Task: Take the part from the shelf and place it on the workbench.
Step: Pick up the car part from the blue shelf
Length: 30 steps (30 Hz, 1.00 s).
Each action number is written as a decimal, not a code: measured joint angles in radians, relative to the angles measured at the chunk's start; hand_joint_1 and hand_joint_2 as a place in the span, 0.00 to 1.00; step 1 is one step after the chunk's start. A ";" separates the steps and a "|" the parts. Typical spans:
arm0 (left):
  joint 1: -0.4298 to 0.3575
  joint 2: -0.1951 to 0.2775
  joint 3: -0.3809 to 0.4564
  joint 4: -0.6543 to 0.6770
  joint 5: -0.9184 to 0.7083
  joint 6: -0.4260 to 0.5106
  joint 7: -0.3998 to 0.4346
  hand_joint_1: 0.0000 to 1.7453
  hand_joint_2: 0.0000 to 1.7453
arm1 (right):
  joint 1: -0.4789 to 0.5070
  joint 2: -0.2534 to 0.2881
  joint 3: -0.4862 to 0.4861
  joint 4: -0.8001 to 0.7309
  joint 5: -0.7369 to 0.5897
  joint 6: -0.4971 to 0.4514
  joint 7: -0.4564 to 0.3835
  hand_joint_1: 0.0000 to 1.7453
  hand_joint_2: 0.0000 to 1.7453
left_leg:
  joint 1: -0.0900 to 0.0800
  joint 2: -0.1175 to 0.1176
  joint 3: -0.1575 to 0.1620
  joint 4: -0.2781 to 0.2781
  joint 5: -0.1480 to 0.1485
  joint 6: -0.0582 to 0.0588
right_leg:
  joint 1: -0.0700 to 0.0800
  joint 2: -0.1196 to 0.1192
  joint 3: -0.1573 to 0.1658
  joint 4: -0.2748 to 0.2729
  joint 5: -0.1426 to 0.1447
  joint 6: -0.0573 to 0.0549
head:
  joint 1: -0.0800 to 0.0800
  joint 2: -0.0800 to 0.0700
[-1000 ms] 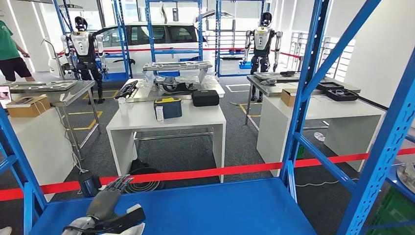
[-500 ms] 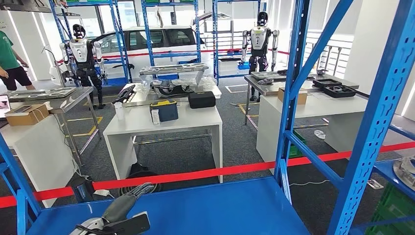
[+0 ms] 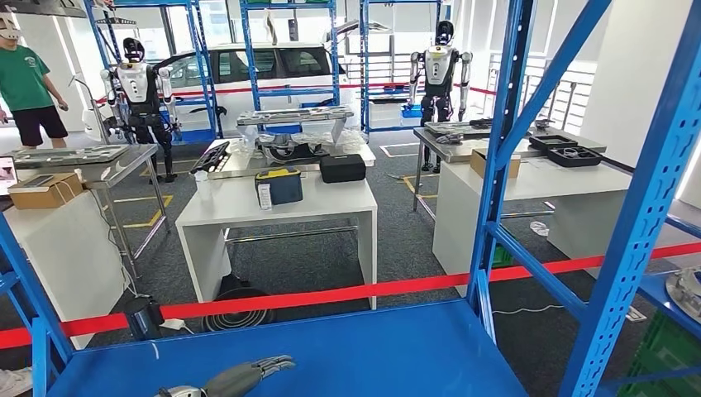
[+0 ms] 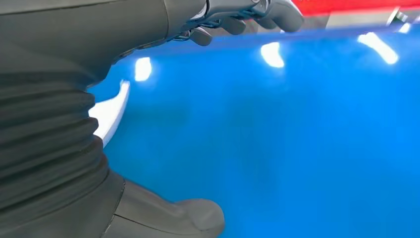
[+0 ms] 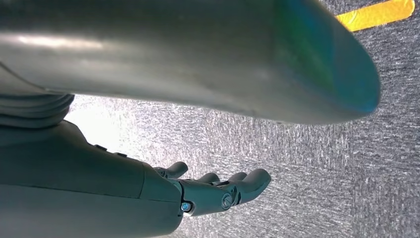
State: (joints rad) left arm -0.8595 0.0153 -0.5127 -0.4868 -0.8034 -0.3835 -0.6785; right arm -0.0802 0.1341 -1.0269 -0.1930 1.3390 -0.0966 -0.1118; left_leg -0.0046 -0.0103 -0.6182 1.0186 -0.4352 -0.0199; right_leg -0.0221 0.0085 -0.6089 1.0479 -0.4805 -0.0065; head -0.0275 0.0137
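My left hand (image 3: 241, 378) hovers low over the blue shelf board (image 3: 372, 347), at the bottom edge of the head view, its fingers stretched forward. In the left wrist view the left hand (image 4: 148, 29) holds nothing, with fingers (image 4: 247, 12) and thumb (image 4: 190, 218) apart above the shiny blue board (image 4: 297, 148). A thin white strip (image 4: 111, 116) shows beside the wrist cover; I cannot tell what it is. My right hand (image 5: 218, 191) hangs over grey carpet with straight, empty fingers. A silvery metal part (image 3: 686, 289) lies on a shelf level at the far right edge.
Blue shelf uprights (image 3: 496, 165) and braces frame the right side. A red tape (image 3: 331, 294) runs across beyond the shelf. Behind it stand a white table (image 3: 281, 207) with dark cases, another white bench (image 3: 537, 178), other robots and a person (image 3: 29, 83) at far left.
My left hand has sunk toward the picture's bottom edge and slid right across the shelf board. The view shifted slightly. The person at left stands more fully in view.
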 joint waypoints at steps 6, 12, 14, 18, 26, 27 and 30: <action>0.011 0.029 -0.056 0.011 0.006 -0.022 0.010 0.00 1.00 | 0.000 -0.001 0.000 0.000 0.001 0.000 0.001 0.00 0.00 | -0.001 -0.001 0.000 0.000 -0.001 0.001 | 0.000 0.000 0.002 -0.001 0.000 0.001 | 0.000 0.000; 0.045 0.068 -0.083 0.011 0.026 0.034 0.044 0.00 1.00 | 0.004 -0.001 0.000 0.000 0.005 0.000 0.003 0.00 0.00 | -0.002 -0.001 0.000 0.000 -0.001 0.002 | -0.001 0.000 0.002 -0.003 0.000 0.002 | 0.000 0.000; 0.052 0.082 -0.084 0.011 0.035 0.062 0.060 0.00 1.00 | 0.005 -0.001 0.000 0.000 0.008 0.000 0.003 0.00 0.00 | -0.002 -0.001 0.000 0.000 -0.001 0.002 | 0.000 0.000 0.002 -0.003 0.000 0.002 | 0.000 0.000; 0.061 0.112 -0.084 0.009 0.055 0.080 0.081 0.00 1.00 | 0.005 -0.001 0.000 0.000 0.013 0.000 0.001 0.00 0.00 | -0.002 -0.001 0.000 0.000 -0.001 0.002 | 0.000 0.000 0.002 -0.003 0.000 0.002 | 0.000 0.000; 0.129 0.182 -0.071 -0.064 0.159 0.129 0.035 0.00 1.00 | 0.005 -0.001 0.000 0.000 0.020 0.002 0.002 0.00 0.00 | -0.002 -0.001 0.000 0.000 -0.001 0.002 | 0.000 0.000 0.003 -0.003 -0.001 0.002 | 0.000 0.000; 0.138 0.188 -0.067 -0.076 0.165 0.133 0.030 0.00 1.00 | 0.005 -0.001 0.000 0.000 0.020 0.002 0.003 0.00 0.00 | -0.002 -0.002 0.000 0.000 -0.001 0.002 | 0.000 0.000 0.003 -0.003 -0.001 0.003 | 0.000 0.000; 0.163 0.199 -0.059 -0.105 0.170 0.141 0.021 0.00 1.00 | 0.005 -0.001 0.000 0.000 0.022 0.002 0.003 0.00 0.00 | -0.002 -0.002 0.000 0.000 -0.001 0.002 | 0.000 -0.001 0.003 -0.003 -0.001 0.003 | 0.000 0.000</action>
State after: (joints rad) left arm -0.6964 0.2142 -0.5714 -0.5918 -0.6336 -0.2425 -0.6573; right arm -0.0753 0.1328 -1.0265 -0.1930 1.3612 -0.0947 -0.1089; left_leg -0.0065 -0.0119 -0.6181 1.0185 -0.4366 -0.0182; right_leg -0.0224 0.0080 -0.6060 1.0446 -0.4817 -0.0038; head -0.0275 0.0137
